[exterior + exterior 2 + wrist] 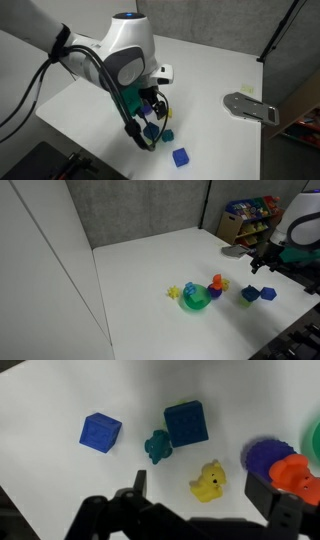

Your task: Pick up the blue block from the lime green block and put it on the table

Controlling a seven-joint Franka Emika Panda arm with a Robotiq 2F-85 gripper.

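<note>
The blue block [187, 422] is a dark cube seen from above in the wrist view, and it hides what is under it. In an exterior view it [250, 293] sits on the lime green block [246, 304]. My gripper [200, 495] is open and empty, and hovers above the white table [50, 400]. In the wrist view the blue block lies beyond the fingertips. In an exterior view the gripper [262, 262] hangs above the stacked blocks. In an exterior view the arm [130, 60] partly hides the stack.
A brighter royal-blue cube [100, 432] [268, 294] [180, 157] lies beside the stack. A small teal toy bear [157, 447] and a small yellow piece [208, 482] lie close by. A green bowl-like toy [196, 299], purple [265, 457] and orange [297, 473] toys sit further off. A grey metal part [250, 105] lies near the table edge.
</note>
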